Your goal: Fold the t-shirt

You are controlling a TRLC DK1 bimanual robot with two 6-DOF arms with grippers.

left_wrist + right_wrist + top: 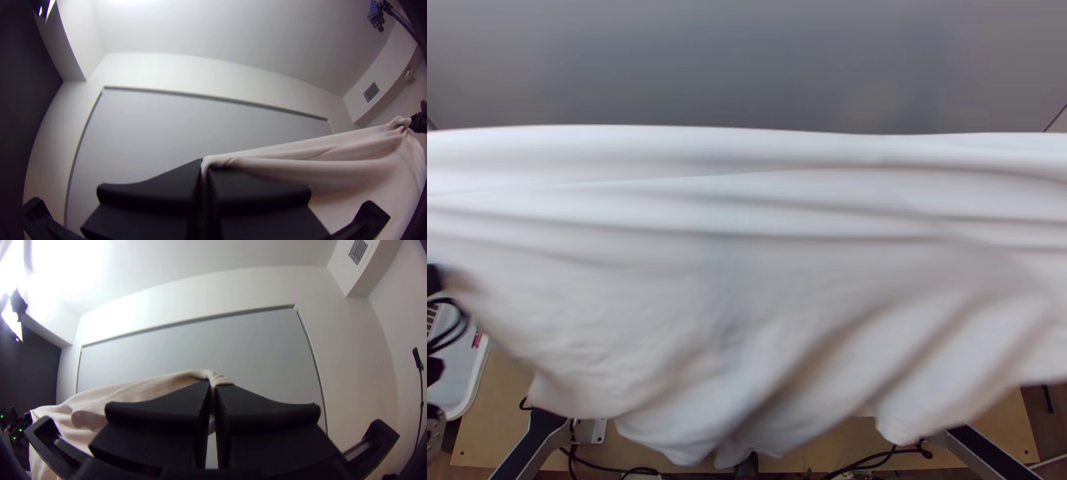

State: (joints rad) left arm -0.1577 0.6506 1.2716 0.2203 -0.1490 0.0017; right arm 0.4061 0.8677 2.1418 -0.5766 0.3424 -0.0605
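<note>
- White ceiling and wall frame my room.
- A broad grey panel spans the wall.
- Below, my wooden table.
- Above it, the shirt hangs stretched, creased.
- My left gripper and right gripper pinch its upper edge.

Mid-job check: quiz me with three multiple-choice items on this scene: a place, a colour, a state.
1. Where is the t-shirt?
A) Flat on the table
B) Stretched between left claw and right claw
C) Hanging from one claw only

2. What colour is it?
A) Black
B) Red
C) White

3. How is the left claw?
A) Shut on the t-shirt
B) Wide open
C) Shut, empty

1 B: each wrist view shows a gripped end.
2 C: the top view shows white fabric.
3 A: fabric emerges from its closed tip.
</note>
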